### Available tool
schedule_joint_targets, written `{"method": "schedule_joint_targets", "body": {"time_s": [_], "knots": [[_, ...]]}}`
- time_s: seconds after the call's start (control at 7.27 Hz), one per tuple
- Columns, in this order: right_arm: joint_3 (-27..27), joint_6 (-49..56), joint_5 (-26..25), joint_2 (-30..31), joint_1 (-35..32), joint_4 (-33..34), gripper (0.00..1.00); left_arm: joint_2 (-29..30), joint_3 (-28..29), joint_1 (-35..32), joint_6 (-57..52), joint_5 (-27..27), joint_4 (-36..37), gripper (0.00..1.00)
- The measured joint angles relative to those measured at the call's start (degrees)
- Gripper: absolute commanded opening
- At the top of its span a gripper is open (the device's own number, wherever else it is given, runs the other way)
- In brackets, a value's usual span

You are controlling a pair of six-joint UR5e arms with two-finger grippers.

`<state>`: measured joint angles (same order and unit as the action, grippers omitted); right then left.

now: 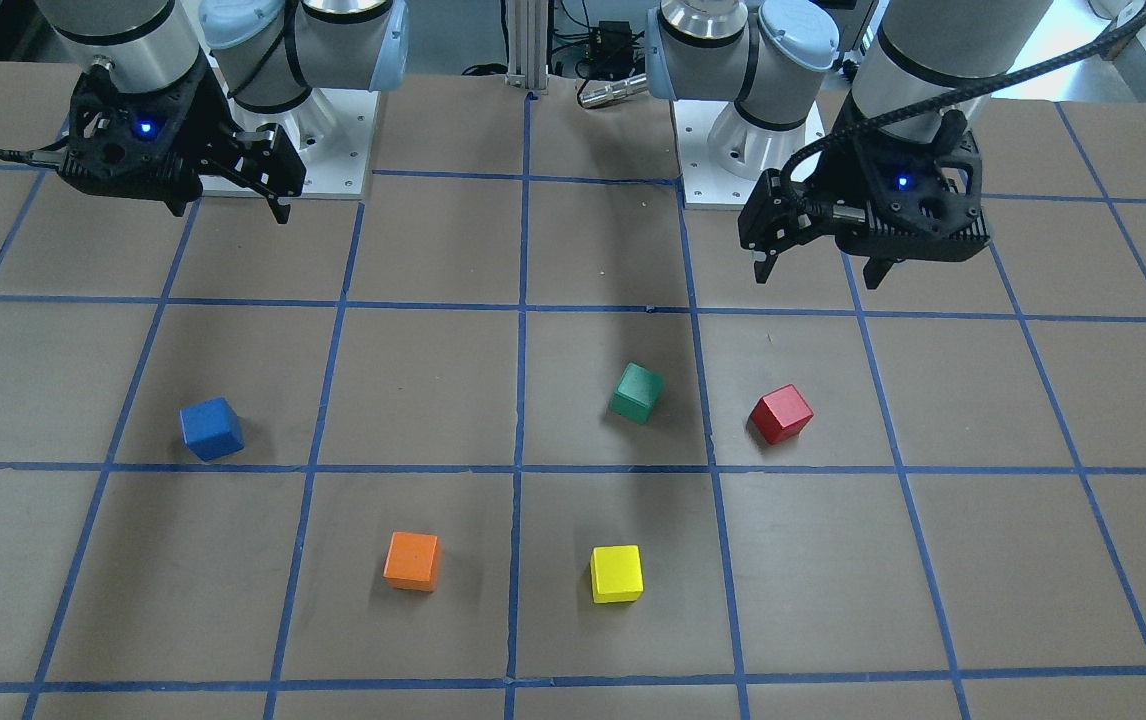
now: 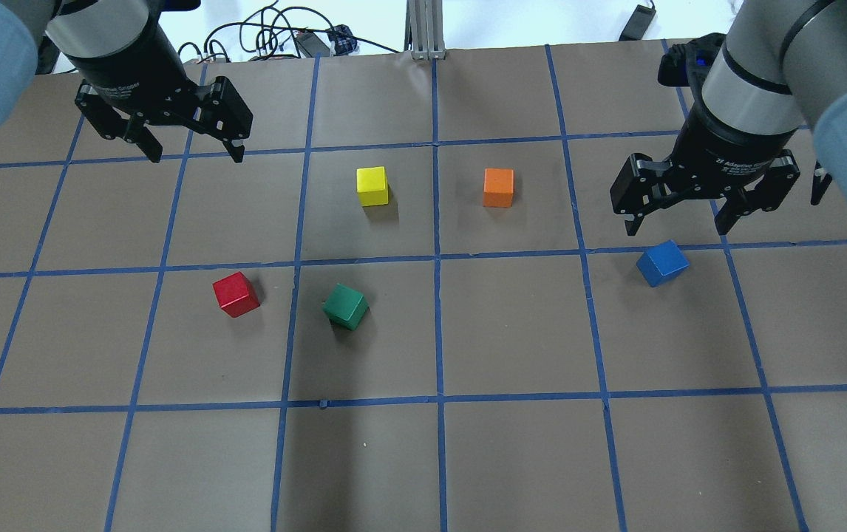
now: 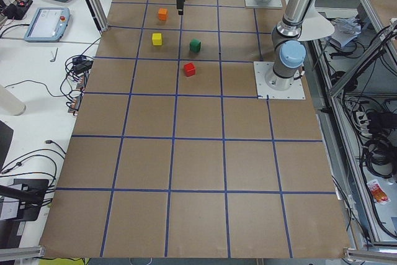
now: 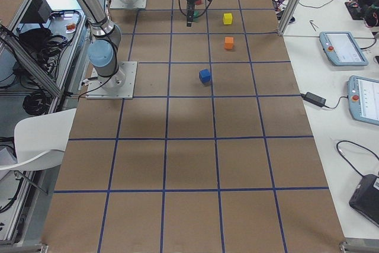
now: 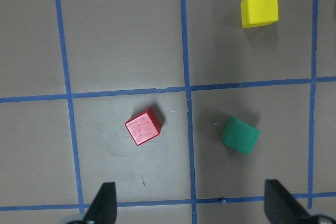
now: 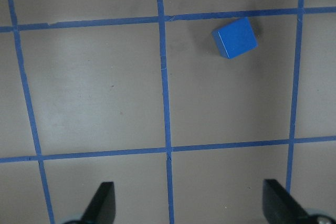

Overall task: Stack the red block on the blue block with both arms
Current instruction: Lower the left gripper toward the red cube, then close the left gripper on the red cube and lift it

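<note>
The red block (image 1: 781,413) lies on the brown table, also in the overhead view (image 2: 235,294) and the left wrist view (image 5: 143,126). The blue block (image 1: 211,428) lies far across from it, also in the overhead view (image 2: 662,263) and the right wrist view (image 6: 234,37). My left gripper (image 1: 819,272) hangs open and empty above the table, back from the red block; it also shows overhead (image 2: 196,157). My right gripper (image 1: 230,210) hangs open and empty above the table near the blue block; it also shows overhead (image 2: 676,227).
A green block (image 1: 636,392) lies close beside the red block. A yellow block (image 1: 616,573) and an orange block (image 1: 412,560) lie further out towards the operators' side. Blue tape lines grid the table. The arm bases stand at the robot's edge.
</note>
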<state>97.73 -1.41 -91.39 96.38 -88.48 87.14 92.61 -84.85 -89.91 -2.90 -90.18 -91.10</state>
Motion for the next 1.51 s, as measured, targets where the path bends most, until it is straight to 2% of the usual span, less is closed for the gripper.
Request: {"method": "schedule_joint_targets", "body": {"time_s": [0.96,1.24,1.51], "knots": [[-0.4,0.1,0.8,0.1,0.2,0.0,1.00,-0.6,-1.6,1.6,-1.6,-0.2,-0.2,1.00],[-0.3,0.1,0.7,0.1,0.2,0.1,1.00,-0.1,-7.7,6.4,-2.5,0.0,2.1,1.00],[-0.2,0.2,0.6,0.1,0.1,0.0,1.00,0.7,-18.2,9.0,-1.3,0.0,12.5,1.00]]}}
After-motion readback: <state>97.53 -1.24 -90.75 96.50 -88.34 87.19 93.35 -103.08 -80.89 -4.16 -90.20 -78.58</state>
